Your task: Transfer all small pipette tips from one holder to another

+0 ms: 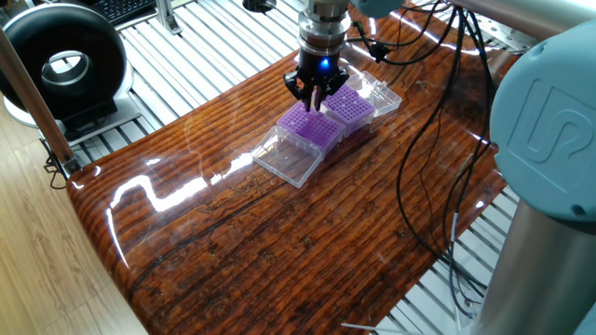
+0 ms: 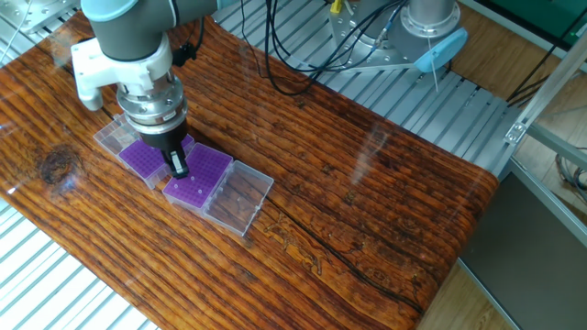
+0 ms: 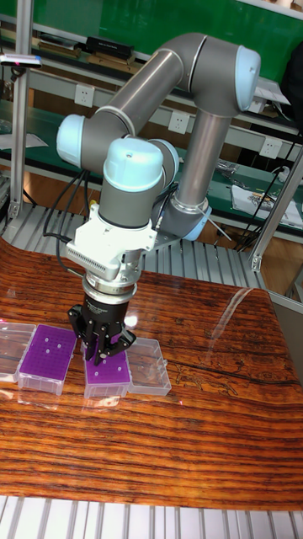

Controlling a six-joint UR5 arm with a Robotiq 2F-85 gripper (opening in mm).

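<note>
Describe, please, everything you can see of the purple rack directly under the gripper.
The purple rack is a flat square grid of small holes set in a clear plastic box, whose open lid lies flat beside it. It rests level on the wooden table. A few pale tips dot its grid. The gripper hangs over it; contact is unclear.

On my feeds: wooden table (image 1: 279, 242), glossy, dark grain. Black ring-shaped device (image 1: 60, 65) on the slatted metal bench (image 1: 223, 56) at one side. Black cables (image 1: 438, 140) trailing across the table edge. Green board (image 3: 151, 21) behind the shelves.
</note>
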